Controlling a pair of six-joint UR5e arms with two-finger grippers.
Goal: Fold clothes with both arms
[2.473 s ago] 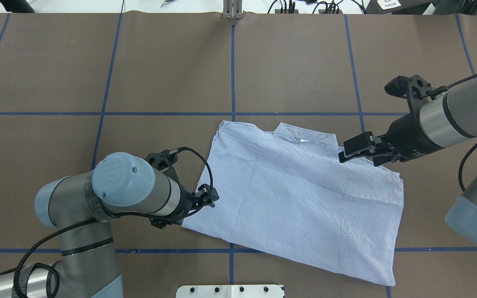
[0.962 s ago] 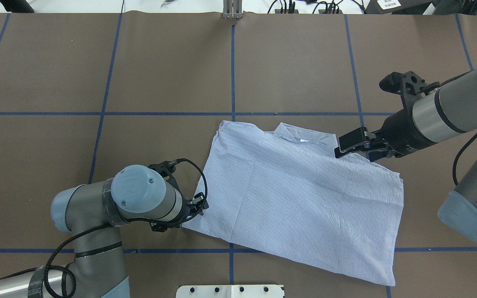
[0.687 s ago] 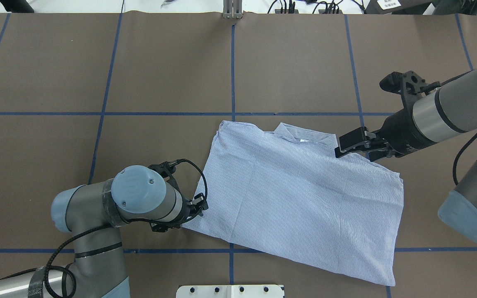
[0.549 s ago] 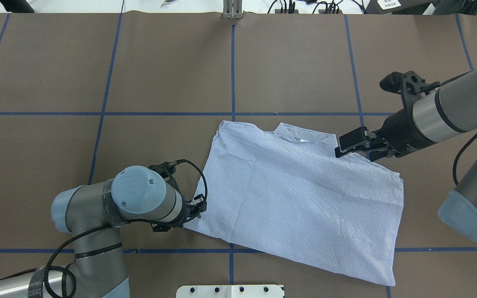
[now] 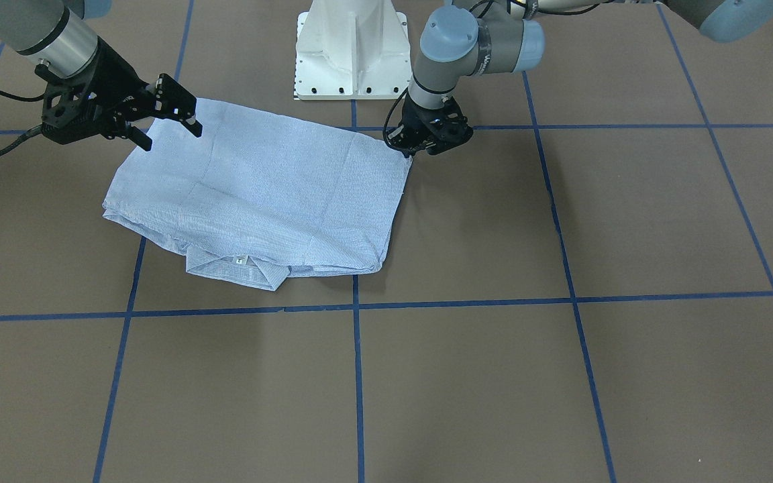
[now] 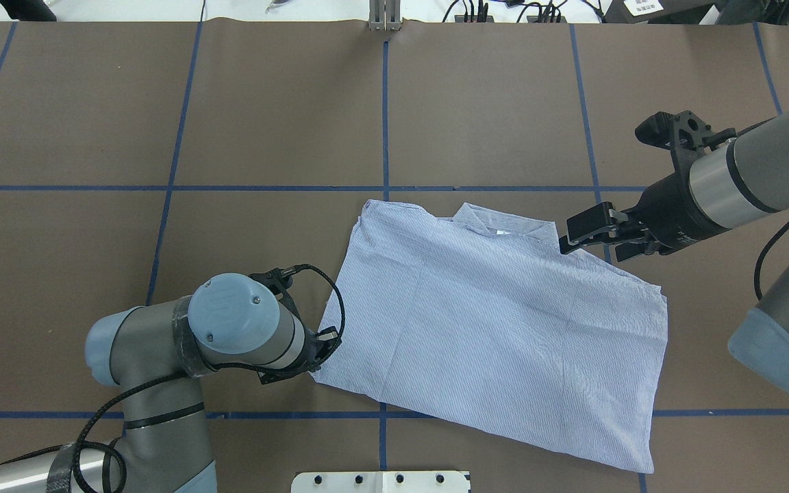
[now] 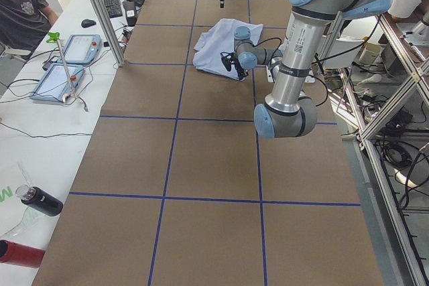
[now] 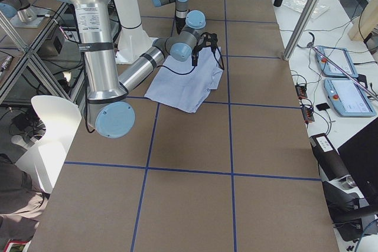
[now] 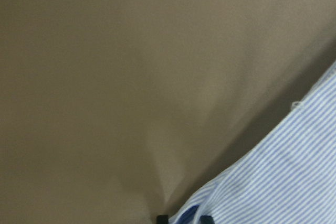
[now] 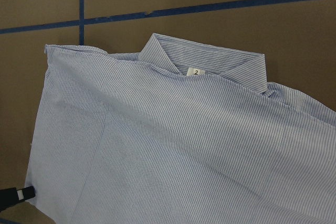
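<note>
1. Front-facing view: the striped shirt [image 5: 259, 188] lies folded flat on the brown surface [image 5: 561, 376], with its collar [image 5: 225, 272] on the edge away from the robot. The left tool [image 5: 405, 149] is down at the shirt's near-left corner. The right tool [image 5: 168, 134], spread wide and holding nothing, hangs over the opposite short end.
2. Overhead view: the shirt's long axis slants from far-left to near-right. The left tool touches the near-left corner, and the right tool is over the far edge, just beside the collar.
3. Left-end view: the left tool shows small at the shirt's edge, and its grip cannot be read here.
4. Right-end view: the right tool stands over the shirt's end, apparently clear of the cloth.
5. Left wrist view: striped cloth lies between 2 dark fingertips [image 9: 163, 219]. I cannot tell whether they pinch it.
6. Right wrist view: the neck label [image 10: 195, 72] and collar lie ahead and below. Each tool is likely nearest its own end for the coming fold.
</note>
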